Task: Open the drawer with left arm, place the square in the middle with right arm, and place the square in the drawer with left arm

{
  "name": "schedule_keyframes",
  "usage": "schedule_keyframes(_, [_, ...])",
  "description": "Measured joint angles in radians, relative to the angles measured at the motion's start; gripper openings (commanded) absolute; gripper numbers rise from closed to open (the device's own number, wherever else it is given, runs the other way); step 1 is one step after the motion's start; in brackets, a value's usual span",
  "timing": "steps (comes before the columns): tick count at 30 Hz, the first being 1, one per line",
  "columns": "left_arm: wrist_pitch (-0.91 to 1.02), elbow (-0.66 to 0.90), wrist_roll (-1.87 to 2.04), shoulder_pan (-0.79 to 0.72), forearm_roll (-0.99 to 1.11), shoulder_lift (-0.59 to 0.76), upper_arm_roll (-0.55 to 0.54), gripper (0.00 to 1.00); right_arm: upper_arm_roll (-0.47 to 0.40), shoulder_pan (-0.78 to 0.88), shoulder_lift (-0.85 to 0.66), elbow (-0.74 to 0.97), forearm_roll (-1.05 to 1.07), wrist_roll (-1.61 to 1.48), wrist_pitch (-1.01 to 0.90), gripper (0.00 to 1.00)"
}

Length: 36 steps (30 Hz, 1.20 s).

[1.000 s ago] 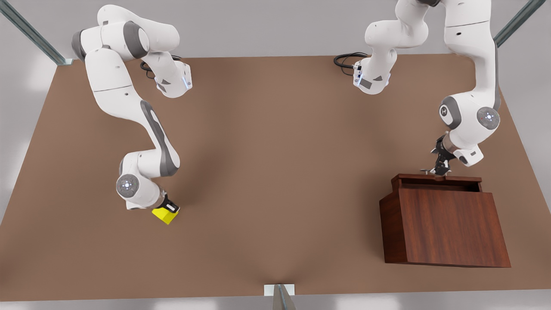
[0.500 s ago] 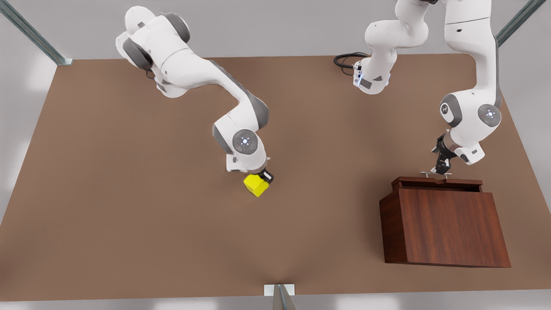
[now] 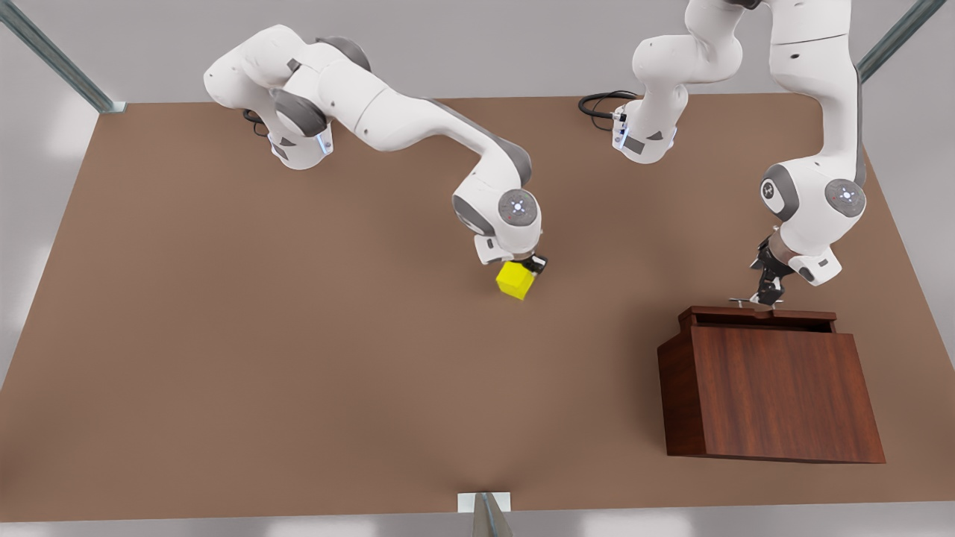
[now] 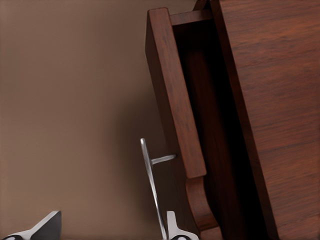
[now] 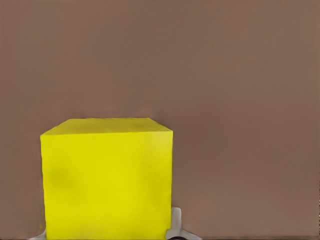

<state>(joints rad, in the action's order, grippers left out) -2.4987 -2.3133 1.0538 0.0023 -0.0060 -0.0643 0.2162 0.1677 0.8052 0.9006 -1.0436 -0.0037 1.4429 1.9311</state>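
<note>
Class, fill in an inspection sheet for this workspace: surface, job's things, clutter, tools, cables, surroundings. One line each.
Surface: brown table, plain and unmarked.
Job's things: drawer of the wooden cabinet pulled partly open, its silver handle showing; yellow cube near the table's middle, held.
Clutter: nothing seen.
Tools: right tool shut on the yellow cube; left tool at the handle, one finger beside the bar, grip not clear.
Cables: black cable loops at the arm bases on the far edge.
Surroundings: grey walls, metal frame struts in the corners.
</note>
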Motion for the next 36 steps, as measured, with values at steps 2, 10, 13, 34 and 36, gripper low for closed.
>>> schedule_keyframes(2, [-0.002,0.000,0.000,0.001,0.000,-0.001,0.000,1.00,0.000,0.000,0.019,-0.006,0.001,0.048,0.003,0.34])
schedule_keyframes(10, [0.003,-0.007,0.000,0.000,0.000,-0.009,0.000,1.00,-0.002,0.023,0.050,-0.041,0.013,0.311,0.063,0.36])
schedule_keyframes(13, [0.015,-0.023,0.000,0.004,-0.001,-0.005,0.000,1.00,-0.002,0.023,0.056,-0.056,0.015,0.356,0.096,0.41])
schedule_keyframes(34, [0.080,-0.028,-0.006,0.037,0.001,0.024,0.001,1.00,-0.010,-0.050,-0.041,-0.090,-0.028,0.190,0.088,1.00])
schedule_keyframes(36, [0.100,-0.028,-0.006,0.038,0.001,0.027,0.001,1.00,-0.011,-0.170,-0.173,-0.097,-0.075,-0.113,-0.092,1.00])
